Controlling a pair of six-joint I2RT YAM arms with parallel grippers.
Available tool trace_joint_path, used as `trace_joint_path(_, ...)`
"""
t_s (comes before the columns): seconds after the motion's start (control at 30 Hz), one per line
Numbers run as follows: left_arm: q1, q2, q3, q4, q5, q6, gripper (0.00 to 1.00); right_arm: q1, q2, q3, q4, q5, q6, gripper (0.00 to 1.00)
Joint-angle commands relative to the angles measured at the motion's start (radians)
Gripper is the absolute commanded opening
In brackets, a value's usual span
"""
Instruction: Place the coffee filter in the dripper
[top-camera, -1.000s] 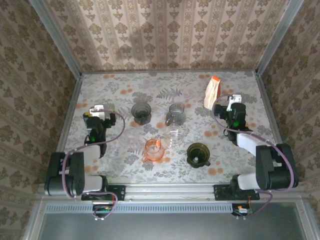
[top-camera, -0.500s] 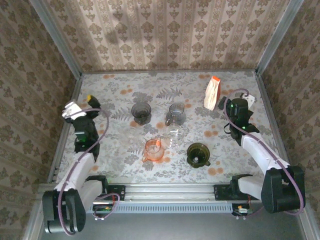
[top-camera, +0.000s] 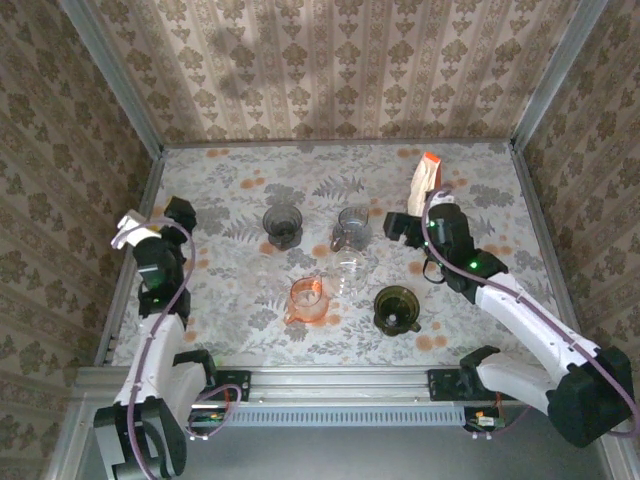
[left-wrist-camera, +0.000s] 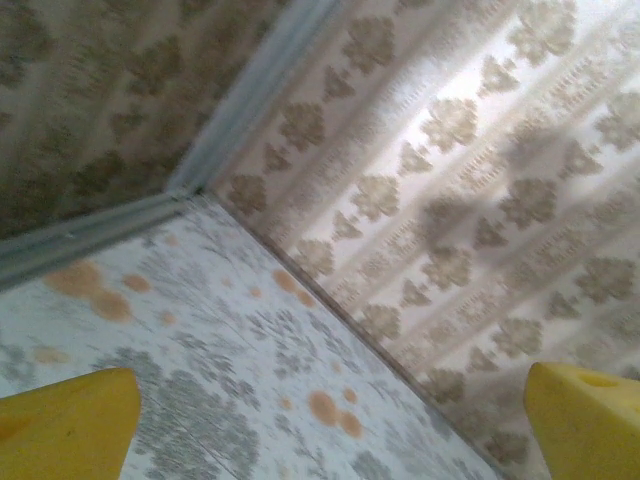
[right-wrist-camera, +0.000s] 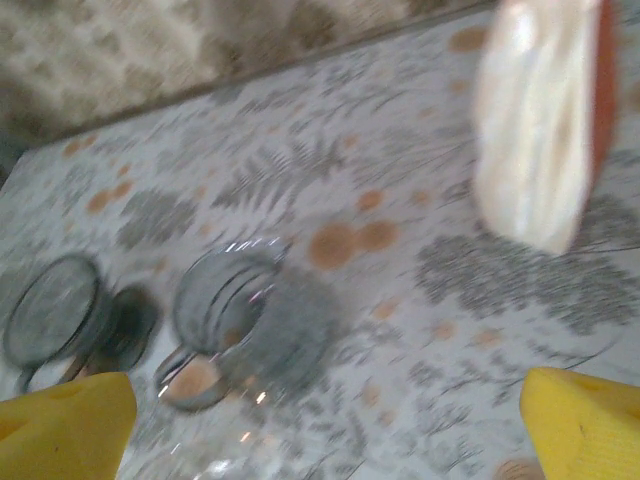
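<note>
The coffee filter pack (top-camera: 424, 183), white with an orange top, stands upright at the back right of the table; in the right wrist view the pack (right-wrist-camera: 540, 120) is at the upper right. Several drippers stand mid-table: dark grey (top-camera: 282, 225), grey (top-camera: 352, 227), clear (top-camera: 350, 268), orange (top-camera: 308, 298) and dark green (top-camera: 397, 308). My right gripper (top-camera: 418, 228) hovers just in front of the pack, open (right-wrist-camera: 325, 425) and empty, looking at the grey dripper (right-wrist-camera: 235, 310). My left gripper (top-camera: 152, 218) is raised at the far left, open (left-wrist-camera: 325, 430), facing the back corner.
Patterned walls (top-camera: 340, 70) close the table on three sides, with metal posts at the corners (left-wrist-camera: 250, 95). The dark grey dripper (right-wrist-camera: 60, 310) lies left of the grey one in the right wrist view. Bare flowered tabletop (top-camera: 230, 180) stretches along the back left.
My right arm has swung left and forward, from the right wall to just in front of the filter pack. My left arm has lifted and turned toward the back-left corner. Both grippers stayed open.
</note>
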Motion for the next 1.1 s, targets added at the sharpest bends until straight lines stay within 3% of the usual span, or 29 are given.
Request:
trace_joint_path(0.0,-0.028,0.031,0.132,-0.122,0.273,-0.013,0.94,0.093,-0.005,0.038,-0.119,-0.033,-0.034,1.0)
trace_joint_path(0.07,-0.093,0.043,0.183,-0.231,0.364,0.016,0.86,0.146,0.001,0.044,-0.148,-0.014,-0.035,1.0)
trace_joint_path(0.13,-0.202,0.033,0.235,-0.41,0.365,0.075,0.83,0.179,0.004,0.047,-0.164,-0.005,-0.035,1.0)
trace_joint_path(0.33,-0.602,-0.02,0.308,-0.877,0.192,0.21,0.81,0.245,0.032,0.061,-0.183,0.004,-0.033,1.0)
trace_joint_path(0.47,-0.775,-0.053,0.299,-1.058,0.122,0.176,0.79,0.262,0.052,0.067,-0.192,0.032,-0.032,1.0)
trace_joint_path(0.57,-0.883,-0.064,0.275,-1.103,0.114,0.135,0.79,0.263,0.053,0.064,-0.199,0.049,-0.028,1.0)
trace_joint_path(0.8,-1.031,0.077,0.25,-1.016,0.116,0.102,0.76,0.263,0.018,0.044,-0.209,0.093,-0.015,1.0)
trace_joint_path(1.07,-1.041,0.203,0.291,-0.971,0.067,0.171,0.75,0.261,-0.042,0.018,-0.236,0.112,-0.009,1.0)
